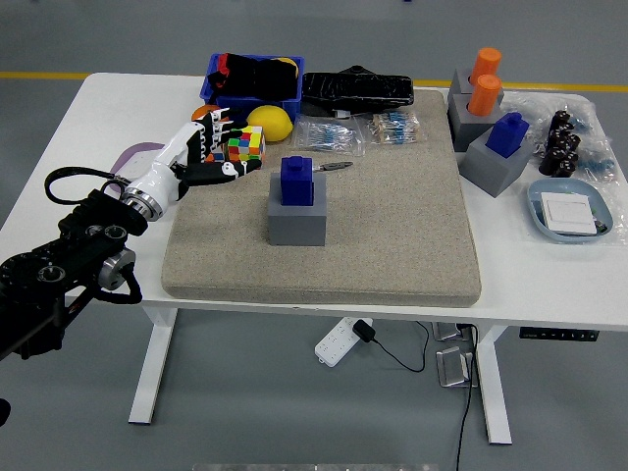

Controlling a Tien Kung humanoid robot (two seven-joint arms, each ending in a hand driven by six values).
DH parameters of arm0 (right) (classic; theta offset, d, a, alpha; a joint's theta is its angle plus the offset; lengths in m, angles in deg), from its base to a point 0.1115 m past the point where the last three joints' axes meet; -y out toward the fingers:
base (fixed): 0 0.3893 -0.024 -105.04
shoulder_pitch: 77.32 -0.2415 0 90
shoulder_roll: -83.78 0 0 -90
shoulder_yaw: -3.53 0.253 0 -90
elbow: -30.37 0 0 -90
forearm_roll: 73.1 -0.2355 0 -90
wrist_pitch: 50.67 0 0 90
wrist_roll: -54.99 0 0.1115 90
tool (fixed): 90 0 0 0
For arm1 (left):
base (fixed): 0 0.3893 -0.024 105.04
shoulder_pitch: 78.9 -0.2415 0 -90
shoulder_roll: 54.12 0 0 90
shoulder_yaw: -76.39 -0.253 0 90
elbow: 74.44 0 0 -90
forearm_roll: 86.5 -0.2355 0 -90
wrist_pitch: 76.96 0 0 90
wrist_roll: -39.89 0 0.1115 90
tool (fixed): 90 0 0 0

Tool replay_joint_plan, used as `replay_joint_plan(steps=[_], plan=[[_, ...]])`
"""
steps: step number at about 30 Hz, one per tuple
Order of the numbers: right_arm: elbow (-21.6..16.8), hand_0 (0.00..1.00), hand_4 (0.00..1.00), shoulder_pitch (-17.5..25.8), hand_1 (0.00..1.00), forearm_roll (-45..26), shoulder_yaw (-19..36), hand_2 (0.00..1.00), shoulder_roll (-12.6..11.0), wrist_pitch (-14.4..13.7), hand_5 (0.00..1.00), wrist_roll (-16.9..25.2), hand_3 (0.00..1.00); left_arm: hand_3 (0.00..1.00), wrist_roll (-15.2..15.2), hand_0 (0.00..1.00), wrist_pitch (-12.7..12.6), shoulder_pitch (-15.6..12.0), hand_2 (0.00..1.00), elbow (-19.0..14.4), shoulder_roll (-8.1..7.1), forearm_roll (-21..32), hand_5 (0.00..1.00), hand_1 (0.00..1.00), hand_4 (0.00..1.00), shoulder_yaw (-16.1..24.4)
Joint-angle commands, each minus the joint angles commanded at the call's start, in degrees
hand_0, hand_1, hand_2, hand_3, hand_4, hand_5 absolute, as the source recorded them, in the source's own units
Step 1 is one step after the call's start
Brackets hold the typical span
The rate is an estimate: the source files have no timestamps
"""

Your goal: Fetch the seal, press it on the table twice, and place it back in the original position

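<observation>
The blue seal (296, 181) stands upright in the top of a grey block (297, 217), a little left of the middle of the beige mat (392, 235) that covers most of the white counter (88, 147). Nothing touches the seal.

The left hand (201, 157) comes in from 8 o'clock, at the end of the black arm (69, 265), and hangs over the left edge of the mat. It is at 9 o'clock from the seal, near it but clearly apart. Its fingers (235, 170) are released and stretched toward the seal, and they grasp nothing. The right hand is not in the picture.

Just behind the fingers, at 10 o'clock from the seal, there is a colourful puzzle cube (246, 145), and beside it a yellow lemon (270, 121). A blue bin (253, 82) with dark things inside stands at 11 o'clock near the far edge, and a black bag (358, 91) lies at 1 o'clock. Some clear packets (368, 130) with small parts lie on the far part of the mat, and a small dark tool (335, 167) lies just behind the grey block.

At 2 o'clock, off the mat, a second blue seal (507, 133) sits in another grey block (498, 165). Behind it 2 orange cylinders (485, 80) stand in a grey holder (463, 110). At 3 o'clock a pale blue tray (572, 208) holds a white flat thing, and some dark small figures (559, 143) stand on a clear bag behind the tray.
</observation>
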Motion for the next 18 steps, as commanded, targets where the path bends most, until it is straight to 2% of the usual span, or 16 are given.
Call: replay_joint_plan(steps=[10, 18], plan=[[-0.2, 0.777, 0.805, 0.1, 0.668, -0.1, -0.3, 0.672, 0.3, 0.0, 0.569, 0.0, 0.669, 0.879, 0.0, 0.942, -0.2, 0.5, 0.826, 2.1, 2.69, 0.8, 0.128, 0.856, 0.906, -3.5], [-0.2, 0.777, 0.810, 0.1, 0.668, -0.1, 0.0, 0.673, 0.5, 0.0, 0.569, 0.1, 0.671, 0.874, -0.1, 0.938, -0.3, 1.0, 0.824, 3.8, 3.82, 1.2, 0.131, 0.856, 0.903, -4.7]])
